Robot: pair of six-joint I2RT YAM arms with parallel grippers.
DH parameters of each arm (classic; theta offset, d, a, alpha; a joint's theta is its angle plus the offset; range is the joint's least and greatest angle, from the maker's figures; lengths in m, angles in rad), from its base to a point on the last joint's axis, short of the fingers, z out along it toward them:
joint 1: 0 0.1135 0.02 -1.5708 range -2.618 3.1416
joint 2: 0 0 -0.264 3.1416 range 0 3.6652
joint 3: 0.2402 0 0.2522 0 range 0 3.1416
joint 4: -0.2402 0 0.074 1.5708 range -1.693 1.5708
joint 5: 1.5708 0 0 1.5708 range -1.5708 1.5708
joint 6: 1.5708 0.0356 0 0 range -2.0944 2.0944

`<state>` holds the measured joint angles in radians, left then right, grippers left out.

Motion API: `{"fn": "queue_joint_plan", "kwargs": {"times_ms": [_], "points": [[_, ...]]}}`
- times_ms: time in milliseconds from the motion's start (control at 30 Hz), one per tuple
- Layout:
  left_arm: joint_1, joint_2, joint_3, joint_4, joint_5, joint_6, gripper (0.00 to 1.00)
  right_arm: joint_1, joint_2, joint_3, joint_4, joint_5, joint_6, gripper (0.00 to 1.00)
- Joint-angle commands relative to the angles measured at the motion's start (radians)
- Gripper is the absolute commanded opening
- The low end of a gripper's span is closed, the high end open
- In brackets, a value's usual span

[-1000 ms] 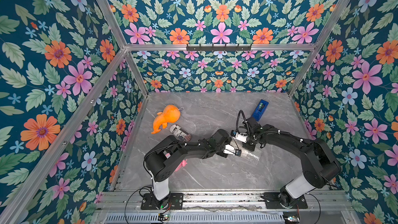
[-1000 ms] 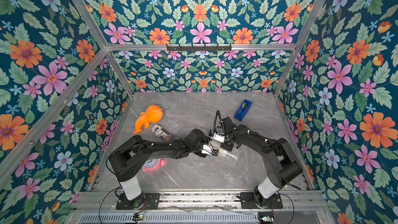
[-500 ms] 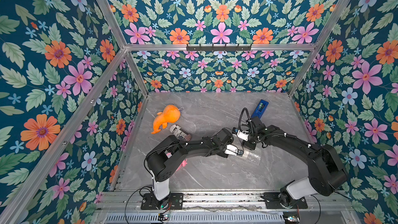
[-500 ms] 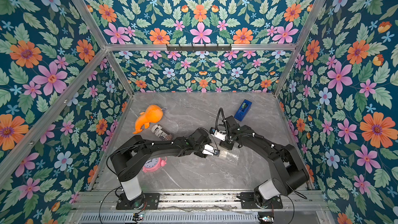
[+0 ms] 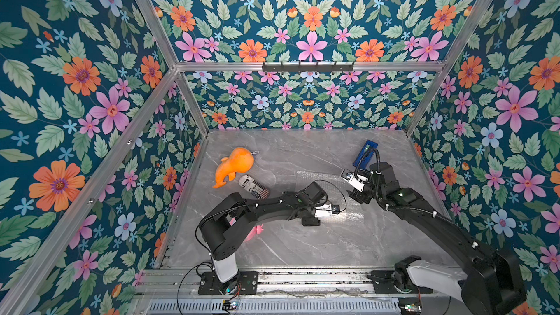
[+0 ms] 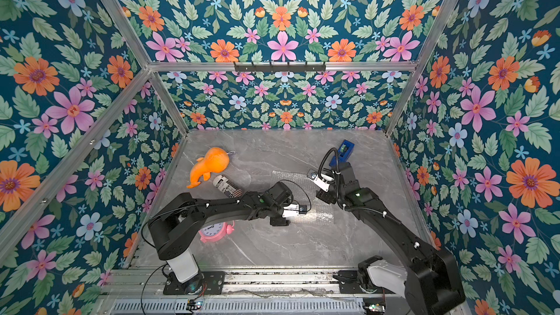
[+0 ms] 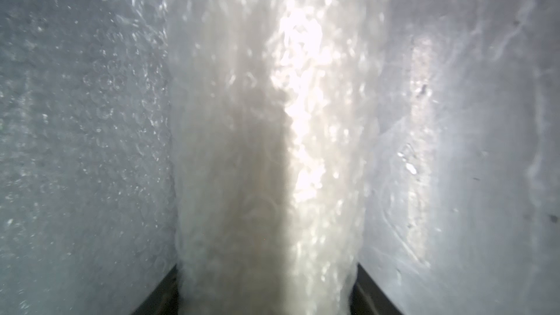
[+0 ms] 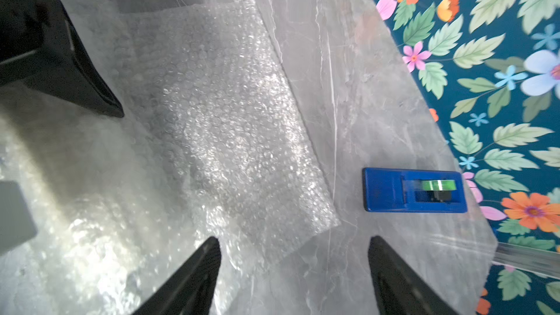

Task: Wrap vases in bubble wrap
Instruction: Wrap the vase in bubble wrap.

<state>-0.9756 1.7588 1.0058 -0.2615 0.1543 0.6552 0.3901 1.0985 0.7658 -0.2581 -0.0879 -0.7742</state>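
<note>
In the left wrist view the white vase [image 7: 257, 177] lies between my left gripper's [image 7: 266, 268] jaws, covered by bubble wrap [image 7: 91, 116], and both dark fingers touch it. In both top views the vase is hidden under the left gripper [image 5: 312, 218] [image 6: 278, 221]. The clear bubble wrap [image 5: 321, 178] [image 6: 288, 177] lies on the marble floor around it. My right gripper [image 5: 359, 196] [image 8: 294, 239] hangs open to the right of the left one, over the sheet's edge [image 8: 227, 116], with nothing between its fingers.
An orange plush toy [image 5: 235, 165] and a printed can [image 5: 254, 190] lie at the back left. A pink alarm clock [image 6: 213, 231] sits under the left arm. A blue tape dispenser [image 5: 365, 153] [image 8: 413, 189] lies at the back right, near the floral wall.
My right gripper has opened, let go of the bubble wrap and risen. The left gripper has closed in slightly on the wrapped vase and stayed in place.
</note>
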Motion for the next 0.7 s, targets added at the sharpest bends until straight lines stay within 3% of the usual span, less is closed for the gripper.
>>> {"fn": "queue_joint_plan", "kwargs": {"times_ms": [0, 233, 367, 533, 667], "points": [[0.016, 0.009, -0.018, -0.253, 0.104, -0.100, 0.63, 0.007, -0.094, -0.035, -0.004, -0.074, -0.109, 0.78], [0.105, 0.083, 0.085, -0.399, 0.231, -0.159, 0.60, 0.170, -0.330, -0.152, -0.161, -0.111, -0.319, 0.79], [0.127, 0.125, 0.147, -0.506, 0.263, -0.160, 0.59, 0.313, -0.387, -0.235, -0.130, -0.043, -0.353, 0.79], [0.131, 0.184, 0.210, -0.603, 0.236, -0.198, 0.59, 0.439, -0.303, -0.285, -0.035, 0.031, -0.403, 0.78], [0.132, 0.222, 0.248, -0.643, 0.237, -0.199, 0.57, 0.467, -0.171, -0.289, 0.092, 0.074, -0.438, 0.78]]}}
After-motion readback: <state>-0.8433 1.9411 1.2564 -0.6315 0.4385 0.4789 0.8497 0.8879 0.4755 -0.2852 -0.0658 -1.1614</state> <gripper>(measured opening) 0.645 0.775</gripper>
